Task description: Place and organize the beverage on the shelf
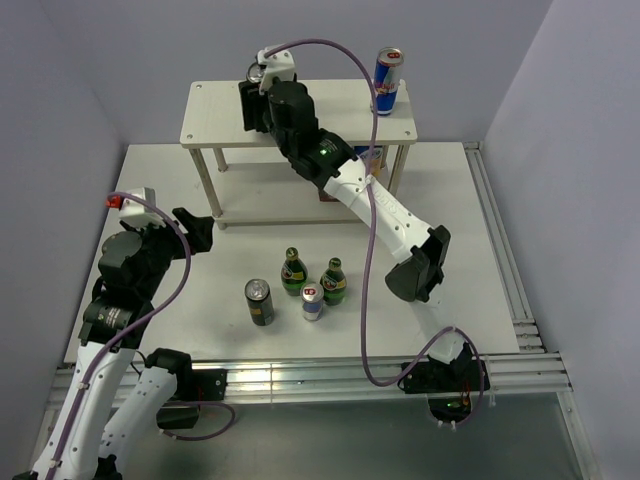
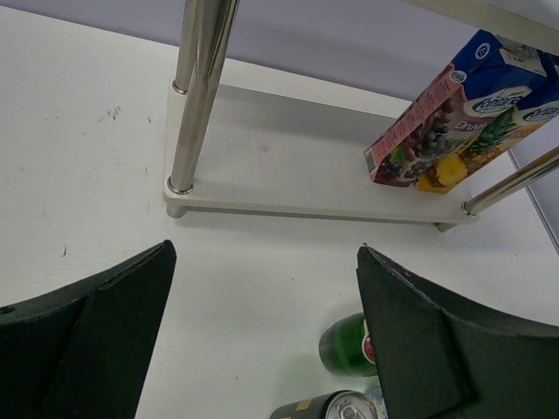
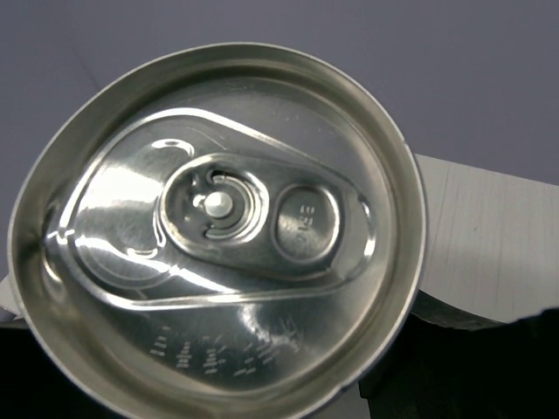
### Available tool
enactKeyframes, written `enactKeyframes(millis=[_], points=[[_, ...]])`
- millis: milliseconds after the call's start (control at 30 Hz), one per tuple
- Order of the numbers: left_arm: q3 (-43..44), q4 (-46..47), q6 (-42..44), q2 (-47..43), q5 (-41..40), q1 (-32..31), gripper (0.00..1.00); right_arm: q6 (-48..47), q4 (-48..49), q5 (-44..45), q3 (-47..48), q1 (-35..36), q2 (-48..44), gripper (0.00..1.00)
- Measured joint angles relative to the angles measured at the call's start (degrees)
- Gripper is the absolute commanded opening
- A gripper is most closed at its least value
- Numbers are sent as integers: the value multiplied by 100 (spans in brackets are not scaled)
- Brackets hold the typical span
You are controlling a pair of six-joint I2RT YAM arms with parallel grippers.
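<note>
My right gripper (image 1: 256, 88) reaches over the shelf (image 1: 220, 112) and is shut on a can (image 1: 257, 72) at the back of the top board, left of centre. The can's silver lid (image 3: 218, 218) fills the right wrist view; its side is hidden. A blue-and-silver can (image 1: 387, 82) stands at the top board's right end. On the table stand two green bottles (image 1: 293, 272) (image 1: 333, 282), a black can (image 1: 259, 302) and a blue-and-silver can (image 1: 313, 302). My left gripper (image 1: 203, 233) is open and empty, left of them, well above the table (image 2: 266, 249).
Two juice cartons stand upright on the shelf's lower board (image 2: 279, 175), mostly hidden under my right arm in the top view. Metal shelf posts (image 2: 196, 96) stand ahead of my left gripper. Grey walls close in the table on three sides.
</note>
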Motion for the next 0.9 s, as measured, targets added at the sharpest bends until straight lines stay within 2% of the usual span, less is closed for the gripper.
enactKeyframes(millis=[400, 800, 833, 867, 900], points=[[0, -2, 0, 20, 26, 31, 91, 13, 463, 11, 0, 0, 267, 80], [0, 0, 0, 17, 26, 31, 91, 15, 531, 94, -170, -2, 466, 81], [0, 0, 0, 17, 26, 31, 91, 13, 546, 103, -195, -2, 466, 83], [0, 0, 0, 17, 26, 31, 91, 17, 566, 103, -203, -2, 466, 100], [0, -2, 0, 17, 24, 31, 91, 42, 588, 98, -214, -2, 466, 100]])
